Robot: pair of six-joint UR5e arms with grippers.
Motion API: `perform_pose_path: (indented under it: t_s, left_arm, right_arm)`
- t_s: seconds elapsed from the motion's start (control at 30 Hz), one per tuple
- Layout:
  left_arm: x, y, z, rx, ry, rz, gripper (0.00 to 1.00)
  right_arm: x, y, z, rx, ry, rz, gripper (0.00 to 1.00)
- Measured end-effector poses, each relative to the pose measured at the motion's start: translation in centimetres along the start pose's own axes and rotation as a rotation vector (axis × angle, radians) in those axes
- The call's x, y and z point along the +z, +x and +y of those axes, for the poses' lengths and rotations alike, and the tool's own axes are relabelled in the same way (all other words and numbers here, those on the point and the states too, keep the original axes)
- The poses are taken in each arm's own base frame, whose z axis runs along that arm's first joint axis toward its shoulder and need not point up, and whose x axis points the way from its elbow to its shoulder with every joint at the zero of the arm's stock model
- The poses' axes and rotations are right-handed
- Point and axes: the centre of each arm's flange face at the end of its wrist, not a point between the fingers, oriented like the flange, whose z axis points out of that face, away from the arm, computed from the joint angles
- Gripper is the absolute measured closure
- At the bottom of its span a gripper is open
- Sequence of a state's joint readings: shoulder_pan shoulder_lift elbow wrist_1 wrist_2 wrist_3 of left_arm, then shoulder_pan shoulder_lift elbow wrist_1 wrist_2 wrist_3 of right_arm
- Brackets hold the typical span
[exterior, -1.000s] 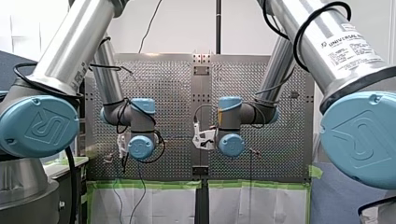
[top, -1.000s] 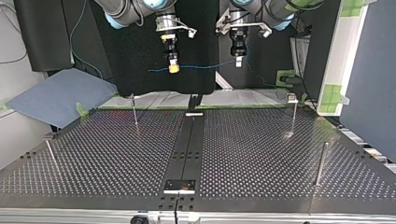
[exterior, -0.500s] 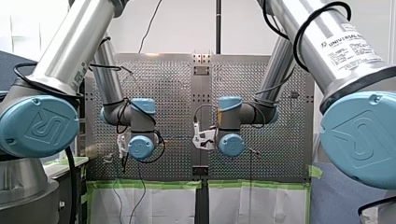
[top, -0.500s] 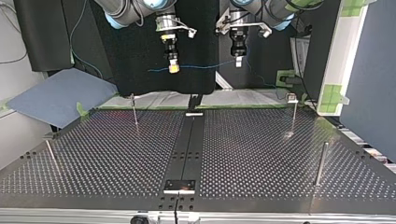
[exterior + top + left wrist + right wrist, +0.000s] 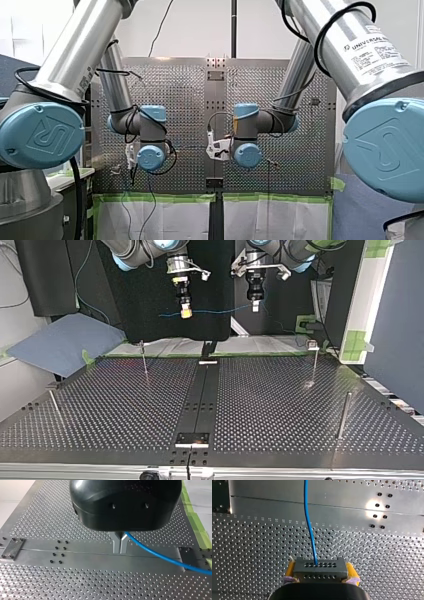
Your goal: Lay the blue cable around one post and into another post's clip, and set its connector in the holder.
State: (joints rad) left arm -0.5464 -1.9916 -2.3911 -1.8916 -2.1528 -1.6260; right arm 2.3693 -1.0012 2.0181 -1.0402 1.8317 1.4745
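- My right gripper [image 5: 186, 313] is clamped on the grey connector [image 5: 319, 567], which sits crosswise between its yellow pads [image 5: 291, 570].
- My left gripper [image 5: 119, 545] has its metal fingers [image 5: 115, 543] pressed together. As I read it, they pinch the blue cable [image 5: 160, 555] high up near the body, and the cable leaves to one side.
- In the top view the cable hangs in the air as a nearly level line from one gripper to the other. Its long axis runs across the view, beyond the far edge of the table [image 5: 270, 405].
- Every post stands lower than the cable and nearer that camera. One post with a small pale fitting on top [image 5: 314, 360], likely a clip, is on my left arm's side. Another thin post [image 5: 143, 359] is on my right arm's side. I judge the coming move goes down and toward that camera.
- The wrist views show each grip. The top view best shows the span and the posts. The front view hides both grippers behind my wrists.
- I cannot tell which fitting is the holder.
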Motion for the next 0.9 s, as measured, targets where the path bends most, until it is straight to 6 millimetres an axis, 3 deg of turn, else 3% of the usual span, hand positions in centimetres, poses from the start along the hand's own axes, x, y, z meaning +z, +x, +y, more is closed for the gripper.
perform_pose_path:
  t_s: [0.5,0.9]
  left_arm:
    - [0.0,0.0,0.0,0.001,0.000,0.001,1.00]
    - [0.1,1.9,0.5,0.039,-0.011,0.046,1.00]
  right_arm:
    - [0.0,0.0,0.0,0.001,0.000,0.000,1.00]
    - [0.1,0.1,0.1,0.002,-0.002,0.001,1.00]
